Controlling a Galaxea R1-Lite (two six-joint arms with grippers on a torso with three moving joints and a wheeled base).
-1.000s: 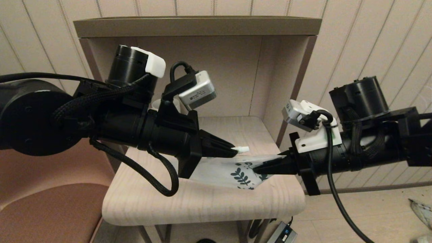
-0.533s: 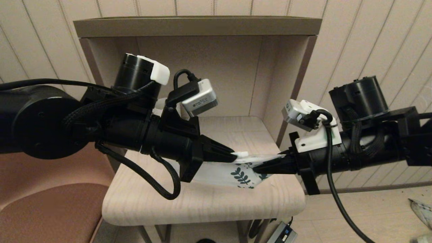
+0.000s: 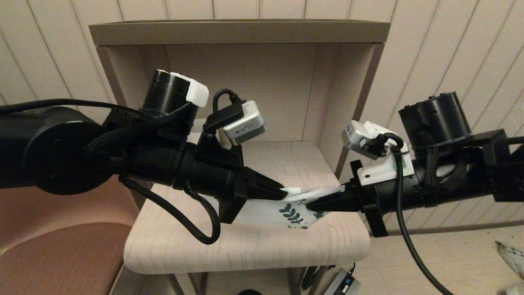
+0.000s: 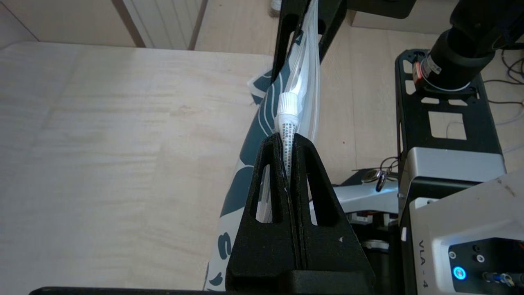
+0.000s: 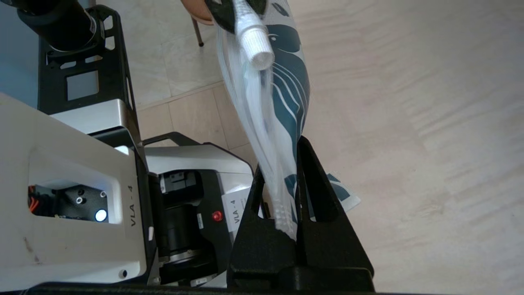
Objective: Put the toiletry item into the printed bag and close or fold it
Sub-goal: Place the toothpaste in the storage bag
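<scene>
The slim white toiletry tube (image 4: 286, 119), pinched in the left claw (image 3: 283, 191), points cap-first along its length at the leaf-printed white bag's (image 3: 286, 211) mouth, which the right claw (image 3: 312, 203) grips above the surface (image 3: 245, 246)

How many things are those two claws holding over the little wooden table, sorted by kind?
Small white tube: 1, pinched in the left gripper.
Leaf-printed bag: 1, its edge pinched in the right gripper.
Total: 2.
</scene>
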